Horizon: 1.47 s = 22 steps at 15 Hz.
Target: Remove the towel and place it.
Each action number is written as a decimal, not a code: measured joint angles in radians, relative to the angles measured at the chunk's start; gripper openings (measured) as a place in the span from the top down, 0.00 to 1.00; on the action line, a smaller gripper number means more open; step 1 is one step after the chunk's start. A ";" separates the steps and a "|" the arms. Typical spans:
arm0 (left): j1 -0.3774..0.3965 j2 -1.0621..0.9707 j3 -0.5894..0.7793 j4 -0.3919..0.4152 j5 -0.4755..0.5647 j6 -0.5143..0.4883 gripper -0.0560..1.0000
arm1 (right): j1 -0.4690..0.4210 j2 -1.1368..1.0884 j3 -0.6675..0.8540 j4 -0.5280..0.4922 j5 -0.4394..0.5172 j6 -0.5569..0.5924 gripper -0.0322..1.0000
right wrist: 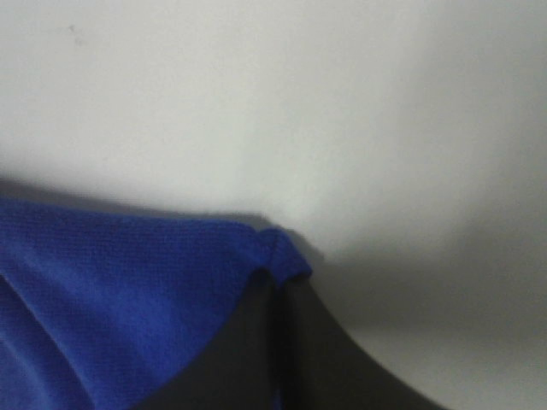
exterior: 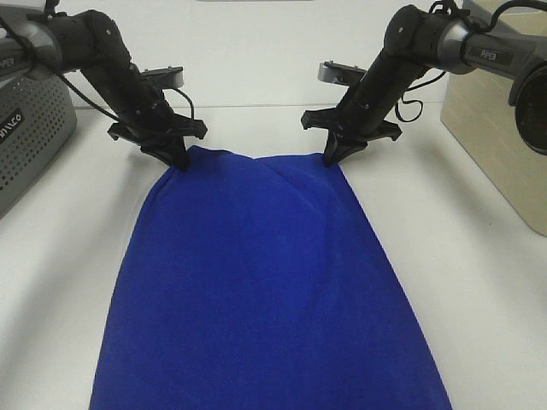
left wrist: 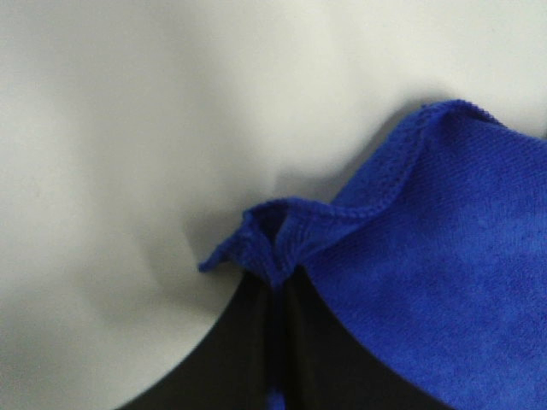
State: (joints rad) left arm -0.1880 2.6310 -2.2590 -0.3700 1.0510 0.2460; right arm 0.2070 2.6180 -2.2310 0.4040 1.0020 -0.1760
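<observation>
The towel is a large deep-blue cloth spread on the white table, running from the back middle to the front edge of the exterior high view. My left gripper is shut on the towel's far left corner, which shows pinched between the dark fingers in the left wrist view. My right gripper is shut on the far right corner, also seen pinched in the right wrist view. Both held corners are low over the table.
A grey perforated basket stands at the left edge. A beige basket stands at the right edge. The white table lies bare on both sides of the towel.
</observation>
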 joint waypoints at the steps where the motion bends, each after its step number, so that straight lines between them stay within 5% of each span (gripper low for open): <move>1: -0.002 -0.001 -0.002 0.004 -0.020 0.006 0.93 | 0.000 0.000 -0.014 -0.021 -0.020 0.000 0.95; 8: -0.003 0.006 -0.191 0.030 -0.159 0.079 0.93 | 0.000 -0.035 -0.177 -0.165 -0.111 0.000 0.95; 16: -0.023 0.009 -0.194 0.019 -0.400 0.272 0.93 | 0.000 -0.035 -0.177 -0.237 -0.276 0.031 0.95; 22: -0.035 0.041 -0.194 0.051 -0.460 0.300 0.93 | 0.000 -0.009 -0.177 -0.249 -0.307 0.046 0.95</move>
State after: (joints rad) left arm -0.2230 2.6720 -2.4530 -0.3190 0.5910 0.5460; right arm 0.2070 2.6090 -2.4080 0.1550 0.6950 -0.1300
